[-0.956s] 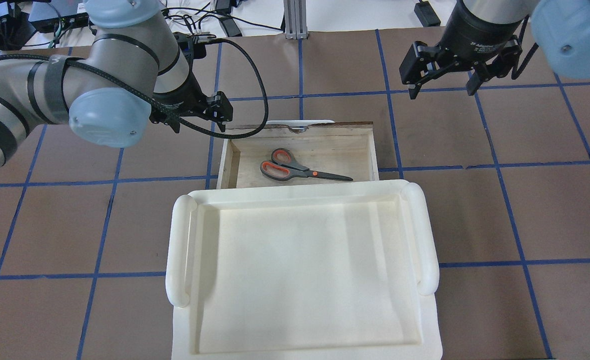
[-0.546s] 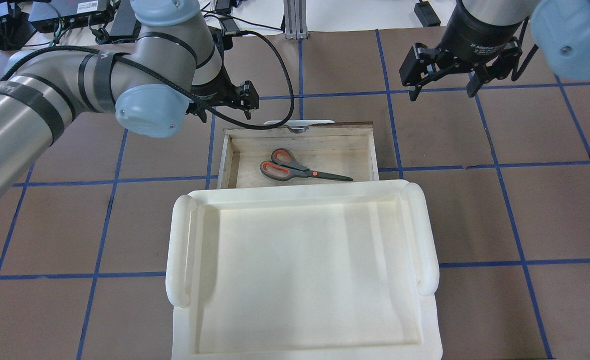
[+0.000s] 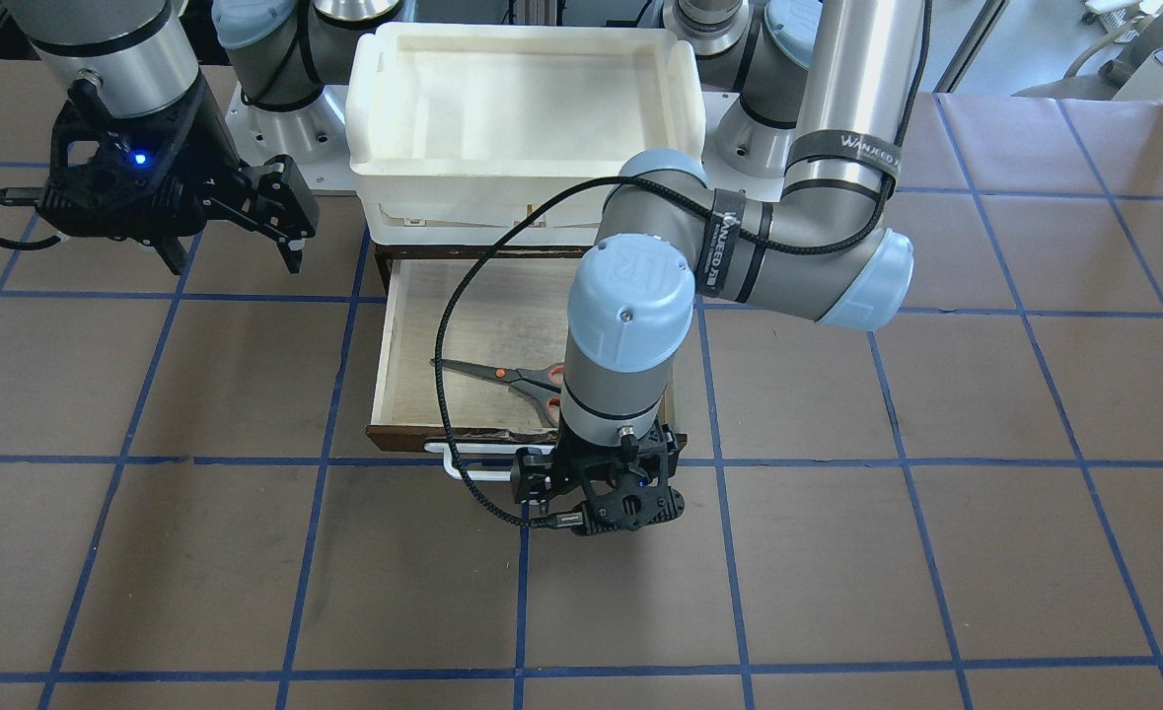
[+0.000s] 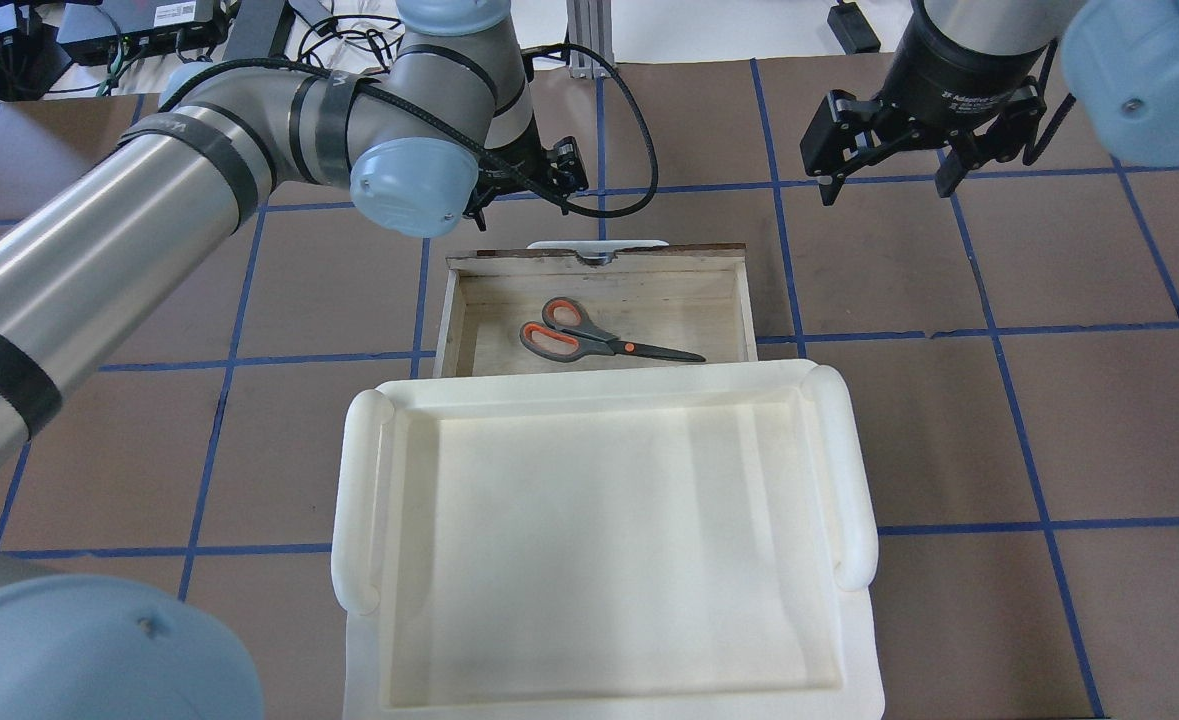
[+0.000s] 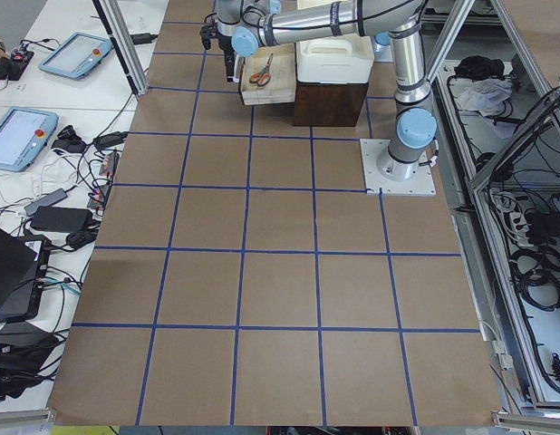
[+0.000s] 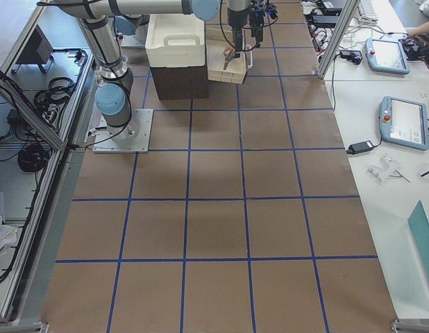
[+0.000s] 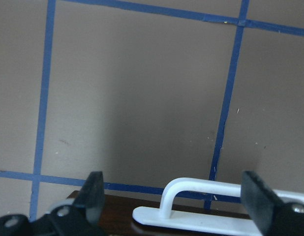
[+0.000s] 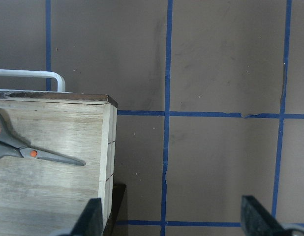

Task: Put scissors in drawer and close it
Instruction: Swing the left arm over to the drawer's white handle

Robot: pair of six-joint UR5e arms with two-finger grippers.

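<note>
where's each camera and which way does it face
Front-facing: across the table, facing the robot; left pincer at drawer front.
Overhead: behind the shoulders, looking down; left arm, right pincer.
Exterior left: table's end; left arm near.
Exterior right: opposite end; right arm near.
Left wrist: down between its fingers at the white handle.
Right wrist: down past its fingers at drawer corner.
Both wrist views show the handle.

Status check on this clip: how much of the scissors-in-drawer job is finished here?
Done: the scissors lie free inside the open drawer. In hand: the left gripper, open, hangs just outside the white handle; the right gripper is open, off to the side. Left: pushing the drawer shut.
</note>
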